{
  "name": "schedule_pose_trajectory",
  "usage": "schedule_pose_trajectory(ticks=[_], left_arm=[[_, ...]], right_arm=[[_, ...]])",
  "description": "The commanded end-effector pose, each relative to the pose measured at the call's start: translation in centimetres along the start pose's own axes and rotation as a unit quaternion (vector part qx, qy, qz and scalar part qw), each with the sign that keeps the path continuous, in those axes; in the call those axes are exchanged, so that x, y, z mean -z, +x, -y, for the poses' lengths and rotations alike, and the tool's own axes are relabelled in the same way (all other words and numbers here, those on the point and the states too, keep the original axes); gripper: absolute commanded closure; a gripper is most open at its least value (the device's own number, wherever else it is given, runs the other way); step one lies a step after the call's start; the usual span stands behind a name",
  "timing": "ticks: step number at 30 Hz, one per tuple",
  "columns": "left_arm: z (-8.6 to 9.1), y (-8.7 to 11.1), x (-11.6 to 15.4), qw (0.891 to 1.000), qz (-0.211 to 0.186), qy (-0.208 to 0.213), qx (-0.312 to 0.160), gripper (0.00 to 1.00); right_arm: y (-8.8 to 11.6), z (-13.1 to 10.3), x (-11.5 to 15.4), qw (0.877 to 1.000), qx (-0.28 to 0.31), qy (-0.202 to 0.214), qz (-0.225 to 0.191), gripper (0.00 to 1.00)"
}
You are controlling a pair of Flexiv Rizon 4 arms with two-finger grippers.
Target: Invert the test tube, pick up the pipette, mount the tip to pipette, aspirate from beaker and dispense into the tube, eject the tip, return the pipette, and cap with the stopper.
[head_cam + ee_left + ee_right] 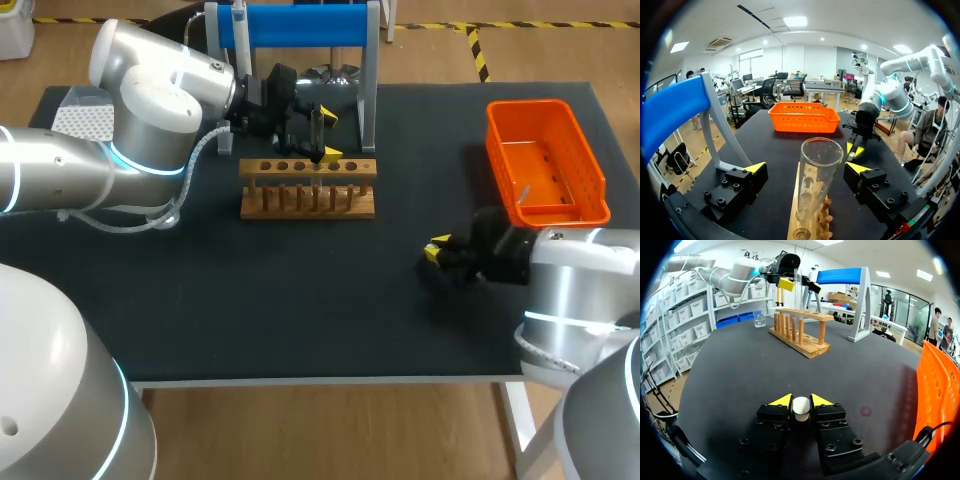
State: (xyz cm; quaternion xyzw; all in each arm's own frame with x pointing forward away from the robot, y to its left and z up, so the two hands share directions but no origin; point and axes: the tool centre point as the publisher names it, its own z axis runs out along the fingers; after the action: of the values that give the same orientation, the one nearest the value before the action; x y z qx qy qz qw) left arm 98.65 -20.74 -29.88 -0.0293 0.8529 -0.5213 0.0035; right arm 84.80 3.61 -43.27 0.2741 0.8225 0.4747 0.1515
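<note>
Glass test tube: stands upright in the wooden rack, mouth up. Clear and thin-walled. I judge it light, stiff, slick and easy to crack.
Left hand: open, one finger on either side of the tube's upper part, neither clearly touching it.
Grip plan: take the tube on its upper wall, just below the rim, with a light squeeze. Too hard risks breakage; too soft and it may slip when inverted.
Right hand: closed on the pale stopper, low over the desk, well apart from the rack.
Stopper handling: small, probably soft and grippy. The pinch looks centred.
Beaker: on the desk near the rack's far end.
</note>
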Motion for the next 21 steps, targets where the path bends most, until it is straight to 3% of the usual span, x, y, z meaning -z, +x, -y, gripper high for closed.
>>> schedule_pose_trajectory(ticks=[1, 10, 21], left_arm=[[0.0, -0.2, 0.0, 1.000, -0.002, -0.001, 0.000, 0.00], [0.0, -0.2, 0.0, 1.000, -0.002, -0.001, 0.000, 0.00], [0.0, -0.2, 0.0, 1.000, -0.002, -0.001, 0.000, 0.00]], right_arm=[[-0.1, -0.1, -0.1, 1.000, 0.000, 0.000, 0.000, 1.00], [-1.1, -3.7, 1.0, 0.999, -0.009, -0.031, -0.024, 1.00], [-2.9, -10.7, 2.9, 0.996, 0.020, -0.046, -0.079, 1.00]])
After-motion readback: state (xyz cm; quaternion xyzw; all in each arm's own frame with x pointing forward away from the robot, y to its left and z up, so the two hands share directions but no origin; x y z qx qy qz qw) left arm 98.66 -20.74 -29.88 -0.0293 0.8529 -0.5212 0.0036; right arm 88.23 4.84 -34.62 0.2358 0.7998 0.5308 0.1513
